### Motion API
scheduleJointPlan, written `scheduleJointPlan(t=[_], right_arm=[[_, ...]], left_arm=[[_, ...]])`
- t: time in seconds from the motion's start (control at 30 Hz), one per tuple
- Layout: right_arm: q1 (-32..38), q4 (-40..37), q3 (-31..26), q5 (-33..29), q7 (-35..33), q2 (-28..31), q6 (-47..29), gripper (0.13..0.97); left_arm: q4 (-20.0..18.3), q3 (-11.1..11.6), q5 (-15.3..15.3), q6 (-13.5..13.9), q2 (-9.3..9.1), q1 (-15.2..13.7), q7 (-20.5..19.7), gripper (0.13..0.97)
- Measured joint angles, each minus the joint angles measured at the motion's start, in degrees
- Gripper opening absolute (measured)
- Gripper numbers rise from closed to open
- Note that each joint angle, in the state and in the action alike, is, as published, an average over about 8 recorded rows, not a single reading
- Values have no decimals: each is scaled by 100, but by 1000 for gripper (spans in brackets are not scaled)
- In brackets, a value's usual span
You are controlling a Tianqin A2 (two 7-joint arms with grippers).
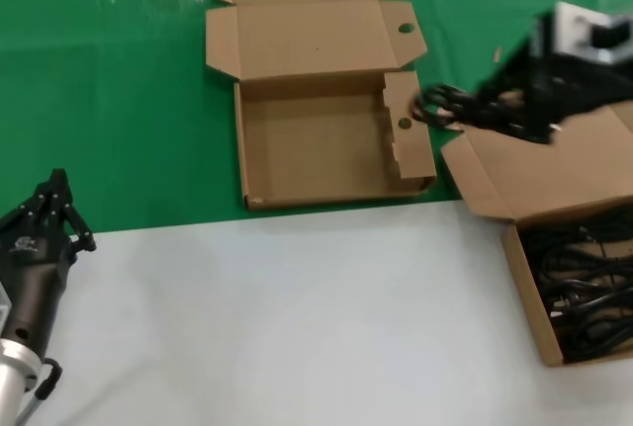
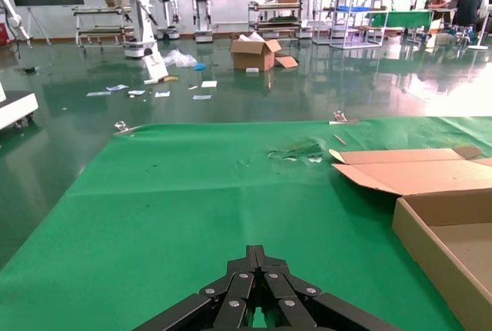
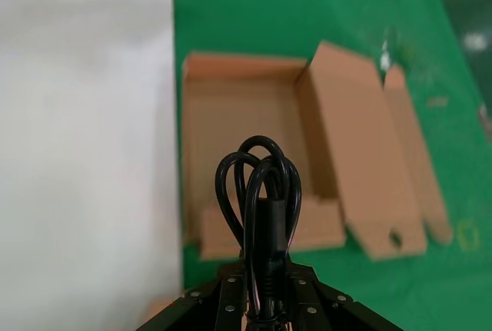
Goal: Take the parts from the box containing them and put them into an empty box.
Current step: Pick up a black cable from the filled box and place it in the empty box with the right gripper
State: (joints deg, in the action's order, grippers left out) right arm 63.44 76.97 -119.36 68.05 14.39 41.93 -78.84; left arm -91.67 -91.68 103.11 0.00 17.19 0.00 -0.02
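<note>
**Supervisor:** Where was the right arm when you checked?

**Operator:** In the head view I had the right gripper (image 1: 465,110) at the upper right of the frame, in the air between the two boxes. Its fingers were clamped on a coiled cord (image 1: 440,105), whose loops stuck out toward the empty box (image 1: 331,154). In the right wrist view the cord (image 3: 260,208) stood up out of the right gripper (image 3: 261,300) at the bottom centre, with the empty box (image 3: 238,131) open beyond it.

**Supervisor:** And the boxes?

**Operator:** The empty box sat at the top centre on the green mat (image 1: 109,100), lid folded back, stepped partition (image 1: 404,134) along its right side. The source box (image 1: 529,293) was at the lower right, with the remaining cords (image 1: 588,288) piled inside.

**Supervisor:** The left arm?

**Operator:** Parked. I saw the left gripper (image 1: 49,213) at the lower left edge, over the green mat, holding nothing. Its fingers (image 2: 257,281) met at their tips in the left wrist view.
</note>
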Motion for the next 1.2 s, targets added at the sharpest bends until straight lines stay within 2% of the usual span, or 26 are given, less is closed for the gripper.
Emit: scheduleJointPlan(t=[0.3, 0.77, 1.0, 1.2], right_arm=[[621, -1444, -433, -305, -526, -1319, 705, 206], [1443, -4863, -662, -241, -2171, -3171, 2104, 206], [1859, -6509, -443, 69, -3195, -3828, 2693, 206], [2068, -7241, -307, 246, -3673, -4087, 2930, 220]], left_arm=[[0, 0, 0, 0, 0, 0, 0, 140], [0, 0, 0, 0, 0, 0, 0, 140], [0, 0, 0, 0, 0, 0, 0, 140], [0, 0, 0, 0, 0, 0, 0, 140]])
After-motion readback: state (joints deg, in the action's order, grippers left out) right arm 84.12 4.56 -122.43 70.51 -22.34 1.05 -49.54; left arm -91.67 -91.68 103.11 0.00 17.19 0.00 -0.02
